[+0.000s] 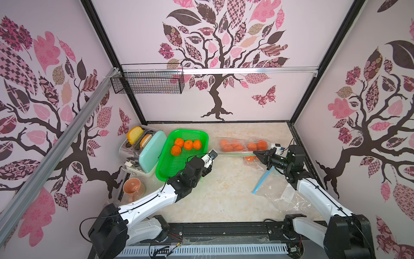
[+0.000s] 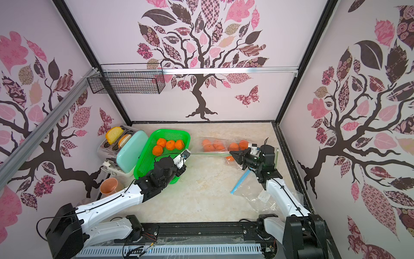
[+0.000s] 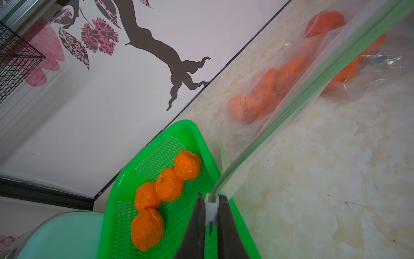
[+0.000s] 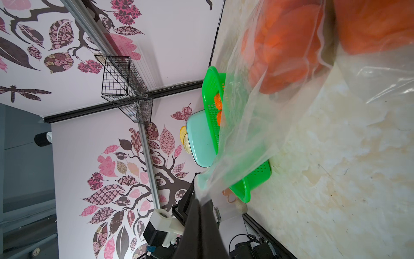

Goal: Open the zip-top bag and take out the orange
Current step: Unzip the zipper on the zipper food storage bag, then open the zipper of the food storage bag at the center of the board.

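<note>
The clear plastic zip-top bag is lying on the beige stone-look tabletop, right of the green plastic mesh basket, which is holding four oranges.

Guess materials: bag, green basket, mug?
bag: thin clear plastic film, glossy; oranges show through, it wrinkles.
green basket: moulded plastic, slight sheen, perforated floor.
mug: probably ceramic, smooth peach surface; could be plastic.

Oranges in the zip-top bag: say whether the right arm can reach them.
Yes, but it isn't free to grasp them. The right gripper is shut on the zip-top bag's end, its green zip strip taut to the left gripper on the slider; its jaws are busy and the oranges sit behind plastic.
</note>
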You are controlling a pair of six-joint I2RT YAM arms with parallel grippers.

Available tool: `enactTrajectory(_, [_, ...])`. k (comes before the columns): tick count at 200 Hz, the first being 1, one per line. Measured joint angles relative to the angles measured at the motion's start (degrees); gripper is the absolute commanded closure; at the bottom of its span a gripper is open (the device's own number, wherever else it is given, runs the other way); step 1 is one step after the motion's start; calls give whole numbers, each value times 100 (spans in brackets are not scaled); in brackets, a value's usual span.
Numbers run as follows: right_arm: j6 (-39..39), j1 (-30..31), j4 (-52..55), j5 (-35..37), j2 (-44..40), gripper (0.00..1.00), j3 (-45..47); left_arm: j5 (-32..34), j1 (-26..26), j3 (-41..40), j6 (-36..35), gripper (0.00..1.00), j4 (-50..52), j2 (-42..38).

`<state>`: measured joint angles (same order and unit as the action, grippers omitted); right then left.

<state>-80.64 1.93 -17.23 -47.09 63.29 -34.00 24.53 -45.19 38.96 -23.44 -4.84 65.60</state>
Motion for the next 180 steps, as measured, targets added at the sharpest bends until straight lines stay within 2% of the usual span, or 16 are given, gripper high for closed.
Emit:
enactTrajectory(8, [57,-15,44,0,-9,99,0,-72,4,-20,11,100,4,-50])
enactTrajectory(31, [420,-52,396,297,-118,58,-7,-157,66,-170,7,100,9,-264])
enactTrajectory(50, [1104,-48,955,811,-269,46,-87,-98,192,-354,-15,100,15,-435])
enactTrajectory(82, [2664,514,2063,1991,-658,41,-527,-125,197,-470,-76,100,13,-468])
enactTrajectory(106, [3866,1078,2317,2564,-1001,38,-726,-153,173,-483,-103,100,2,-470])
enactTrajectory(142, [5532,2330,2332,2855,-1204,30,-686,-212,74,-494,-190,100,0,-472])
enactTrajectory(165, [6531,3119,2490,3147,-1200,29,-686,-210,20,-496,-225,100,2,-494])
enactTrajectory(180, [7047,3307,2621,3285,-1182,31,-693,-210,7,-496,-238,100,4,-529])
